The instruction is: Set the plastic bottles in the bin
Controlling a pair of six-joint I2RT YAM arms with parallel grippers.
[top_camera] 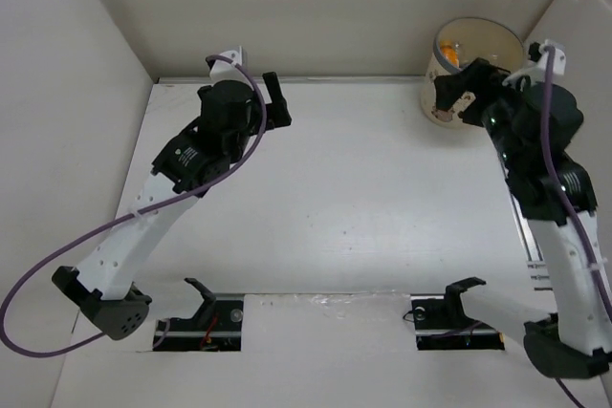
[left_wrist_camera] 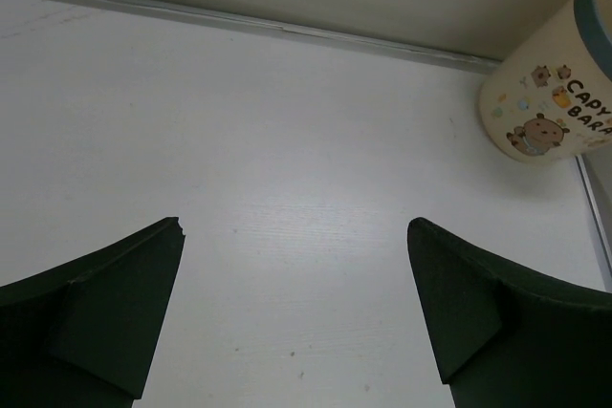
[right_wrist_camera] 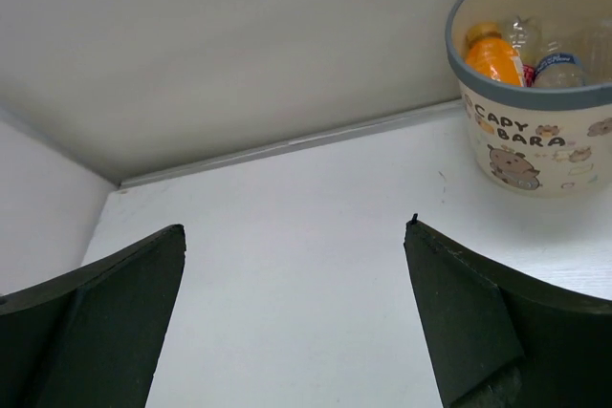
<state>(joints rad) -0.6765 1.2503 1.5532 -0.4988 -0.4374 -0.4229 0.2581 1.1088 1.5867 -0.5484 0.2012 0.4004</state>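
The bottles [right_wrist_camera: 557, 70] lie inside the bin [right_wrist_camera: 535, 155], an orange bottle [right_wrist_camera: 492, 59] among clear ones, at the far right corner of the table [top_camera: 363, 198]. My right pincer [right_wrist_camera: 295, 226] hangs just beside the bin, which stands ahead to its right; jaws apart, empty. My left pincer [left_wrist_camera: 296, 224], likewise spread and empty, is well apart from it.

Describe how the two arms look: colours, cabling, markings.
Both the left arm and right arm have white links with black joint housings and black bases. A purple cable runs along each. The left wrist housing carries small white markings; the right shows a green light. Jaws are matte dark wedges.
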